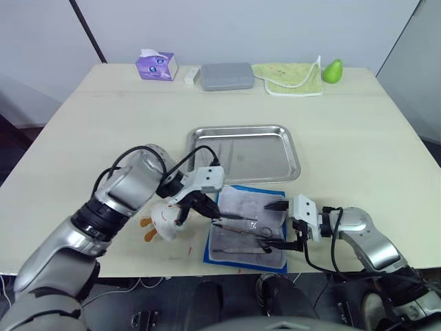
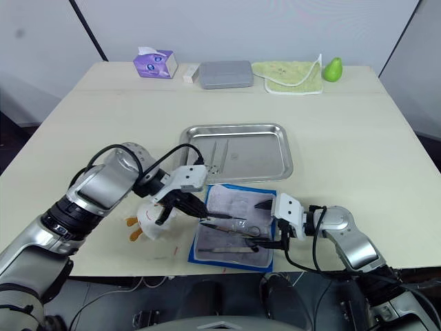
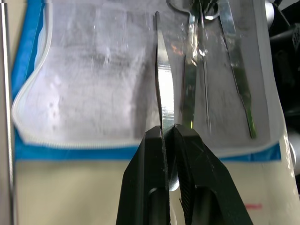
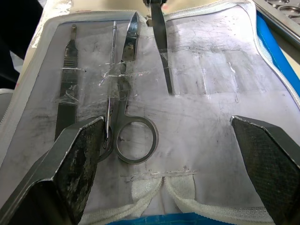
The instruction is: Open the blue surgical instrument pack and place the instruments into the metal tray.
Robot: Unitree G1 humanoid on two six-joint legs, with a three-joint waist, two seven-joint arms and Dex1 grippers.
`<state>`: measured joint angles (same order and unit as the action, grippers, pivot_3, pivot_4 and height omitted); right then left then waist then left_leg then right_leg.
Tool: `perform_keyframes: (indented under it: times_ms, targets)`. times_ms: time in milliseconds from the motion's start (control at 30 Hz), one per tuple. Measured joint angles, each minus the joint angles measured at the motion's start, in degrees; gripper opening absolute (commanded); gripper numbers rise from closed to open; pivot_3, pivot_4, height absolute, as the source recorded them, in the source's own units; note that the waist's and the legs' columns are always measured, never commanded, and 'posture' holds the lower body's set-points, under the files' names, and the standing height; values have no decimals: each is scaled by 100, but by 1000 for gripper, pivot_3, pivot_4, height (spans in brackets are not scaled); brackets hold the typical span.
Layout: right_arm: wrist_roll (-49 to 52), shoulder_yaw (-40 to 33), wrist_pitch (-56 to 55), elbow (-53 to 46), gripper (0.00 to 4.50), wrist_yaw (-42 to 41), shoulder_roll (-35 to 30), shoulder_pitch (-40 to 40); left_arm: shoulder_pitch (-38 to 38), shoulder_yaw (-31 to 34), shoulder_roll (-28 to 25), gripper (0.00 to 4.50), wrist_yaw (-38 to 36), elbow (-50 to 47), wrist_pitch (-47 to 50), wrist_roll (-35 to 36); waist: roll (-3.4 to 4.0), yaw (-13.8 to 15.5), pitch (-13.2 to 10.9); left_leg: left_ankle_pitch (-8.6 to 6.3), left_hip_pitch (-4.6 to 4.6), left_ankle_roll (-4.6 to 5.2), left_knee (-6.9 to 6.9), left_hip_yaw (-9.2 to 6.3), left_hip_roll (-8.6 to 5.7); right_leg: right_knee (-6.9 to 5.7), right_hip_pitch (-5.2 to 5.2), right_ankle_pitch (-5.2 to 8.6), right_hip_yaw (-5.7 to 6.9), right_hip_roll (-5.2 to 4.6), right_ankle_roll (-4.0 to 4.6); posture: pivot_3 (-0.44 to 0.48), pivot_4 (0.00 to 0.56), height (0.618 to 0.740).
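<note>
Already the pack [image 1: 247,224] lay open at the near edge of the table [image 1: 89,131], its pale inside up and blue showing round the border, with the tray [image 1: 242,153] just beyond it on the far side. The tray already held a couple of slim instruments at its left side, so by my reading the transfer of instruments was well under way.

The left gripper [image 3: 168,133] was closed on the end of a slim pair of tweezers [image 3: 163,79], whose length reached out over the pack's lining. I could not tell whether they had lifted clear of it. Beside them, towards the right, the scissors [image 4: 125,101], a thin probe [image 4: 112,70] and a flat-handled tool [image 4: 69,79] lay on the lining, the first two seemingly held under clear tape.

The right gripper [image 4: 168,164] hung at the pack's right edge with its two fingers spread wide and nothing between them, facing the scissors' ring handles.

A small white toy [image 1: 164,219] sat just left of the pack, under the left forearm.

The step in hand looked like a later pick. Next, the left arm would need to raise the tweezers free, carry them the short way to the far side and let go over the tray. The taped tools may resist, so the right gripper could hold the pack down.
</note>
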<state>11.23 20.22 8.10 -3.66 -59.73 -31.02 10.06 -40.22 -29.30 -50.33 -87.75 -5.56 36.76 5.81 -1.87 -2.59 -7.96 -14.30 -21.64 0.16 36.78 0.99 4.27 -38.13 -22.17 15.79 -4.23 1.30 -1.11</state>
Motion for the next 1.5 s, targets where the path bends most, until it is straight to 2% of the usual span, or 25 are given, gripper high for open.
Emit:
perform_keyframes:
  times_ms: [333,433,533,667,733,767,900,933,1067,1200,1367,1500]
  targets:
    - [-1,25,-73,79,4500,-11,14,41,336,694,-806,65,-51,-85,-350,344,-8,1,5,0,5,0,-2,15,3,-3,-5,0,-10,-1,2,0,150,740]
    - [-1,37,-95,123,4500,-51,17,85,718,1026,-1010,65,-36,-256,-334,564,-7,-2,5,0,5,0,-4,18,5,-3,-7,0,-13,0,2,0,150,740]
    - [-1,40,-110,158,4500,-66,14,106,956,1336,-1041,65,76,-343,-225,756,-9,9,6,0,6,0,-3,19,6,-3,-8,1,-13,-1,3,0,150,740]
    - [0,38,-192,212,4500,-128,7,127,1343,2032,-964,65,642,-573,294,1157,-9,16,5,0,3,0,-3,22,6,-4,-9,1,-11,-5,2,0,150,740]
    - [0,27,-202,234,4500,-156,-3,142,1391,2284,-633,65,1132,-769,753,1356,-12,28,7,0,2,-1,-2,22,4,-4,-8,1,-10,-8,2,0,150,740]
    - [0,23,-202,243,4500,-171,-12,150,1376,2462,-263,65,1575,-890,1178,1497,-13,33,8,0,3,-1,0,22,3,-3,-6,0,-10,-9,0,0,150,740]
    - [0,25,-209,243,4500,-203,-12,162,1220,2710,395,65,2482,-1026,2112,1718,-15,29,6,0,-2,-1,1,19,1,-3,-7,-10,-9,-7,-17,0,150,740]
    - [0,21,-222,247,4500,-232,-49,173,1033,2993,1018,65,3210,-1125,2699,1776,-15,42,6,0,-4,-1,3,15,-1,-3,-5,-12,-5,-9,-20,0,150,740]
    - [0,26,-222,251,4500,-243,-56,192,788,3269,1926,65,4309,-1381,3484,1864,-16,35,6,0,-7,-1,8,17,-5,-3,-4,-14,-10,-11,-24,0,150,740]
    - [0,20,-217,250,4500,-246,-72,193,589,3315,2689,65,5494,-1419,3676,1562,-16,45,6,0,-6,-2,8,13,-8,-3,0,-15,-7,-14,-24,0,150,740]
    - [1,34,-192,249,4500,-281,-123,238,202,3351,4367,65,7398,-1264,3851,881,-17,53,8,0,-7,-3,18,14,-15,1,10,-25,-11,-20,-26,0,150,740]
    - [-10,58,-191,252,4500,-296,-151,270,157,3322,4809,65,7997,-1038,3836,659,-15,41,7,0,-7,-3,15,10,-15,2,10,-30,-8,-19,-16,0,150,740]
